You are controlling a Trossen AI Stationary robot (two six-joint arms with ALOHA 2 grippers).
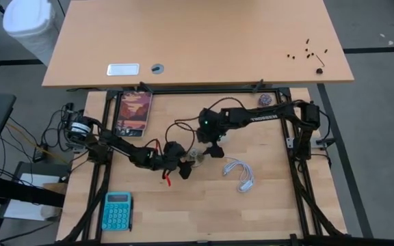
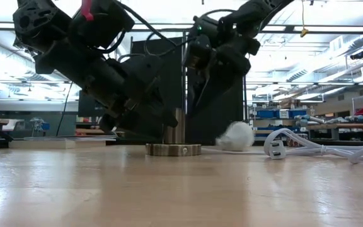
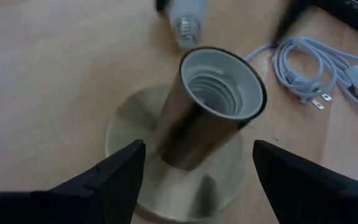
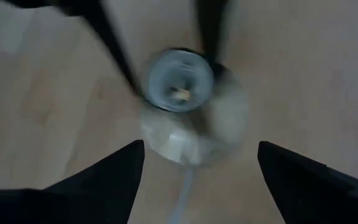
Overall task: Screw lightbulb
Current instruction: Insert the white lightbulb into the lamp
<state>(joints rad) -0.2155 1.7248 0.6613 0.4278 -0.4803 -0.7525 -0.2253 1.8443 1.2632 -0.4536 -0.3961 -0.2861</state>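
The socket (image 3: 213,106) is flanked by the widely spread fingers of the left gripper (image 3: 194,180). The lightbulb (image 2: 235,136) is seen lying on the surface (image 2: 181,189) just right of it (untouched). The right gripper (image 4: 194,180) is held open, empty, above the socket.

Small white lightbulb (image 2: 236,136), lying on the table, screw base toward socket (image 2: 174,134)

Both arms are dark, jointed and matte, strung with black cables. The right arm (image 1: 252,116) carries pale lettering along its link and a small green light near the wrist. The left arm (image 1: 125,152) shows red accents beside its wrist.
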